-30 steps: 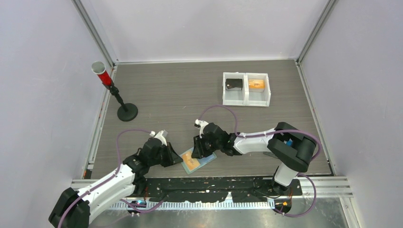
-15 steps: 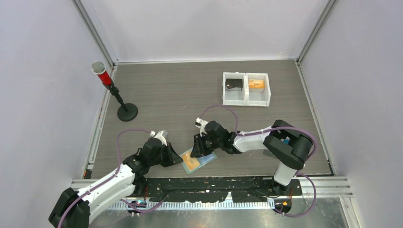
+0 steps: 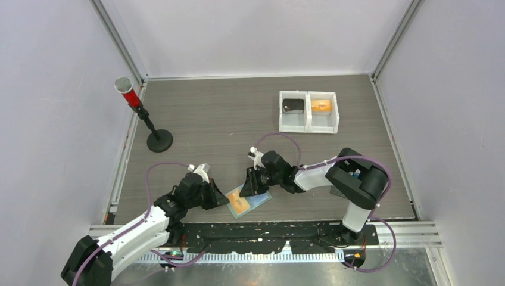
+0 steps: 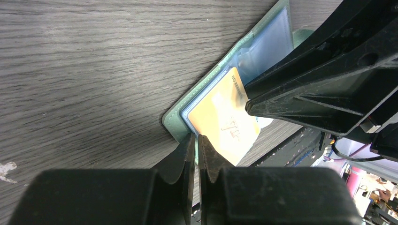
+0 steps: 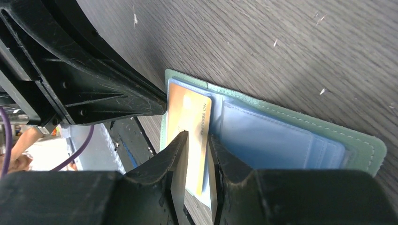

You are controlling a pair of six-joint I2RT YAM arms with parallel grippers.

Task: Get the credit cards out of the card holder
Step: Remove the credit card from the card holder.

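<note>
1. Card holder (image 5: 328,131) lies open and flat on table (image 3: 226,119), near the front edge, between the two arms. Its pale blue pockets (image 5: 267,140) face up.
2. L gripper (image 4: 196,147): jaws nearly together, pinched on the holder's green corner rim. Judged reason: it anchors the holder so it doesn't slide along w/ a card being pulled.
3. Orange card (image 5: 190,117) sits at the L-gripper end of the holder. Most of its face is exposed and it lies within the holder's edges.
4. R gripper (image 5: 197,147): jaws narrow but apart, tips over the orange card, card visible thru the gap. Can't tell if either pad touches it. Judged: approx. aligned w/ the card's long axis, ready to nip and draw it out.
5. Blue card: can't separate it from the blue pockets in any view.
6. Risk (judgement): the two grippers sit v. close together, so a finger clash is possible. The thin card may also slip, or lift the holder w/ it.
</note>
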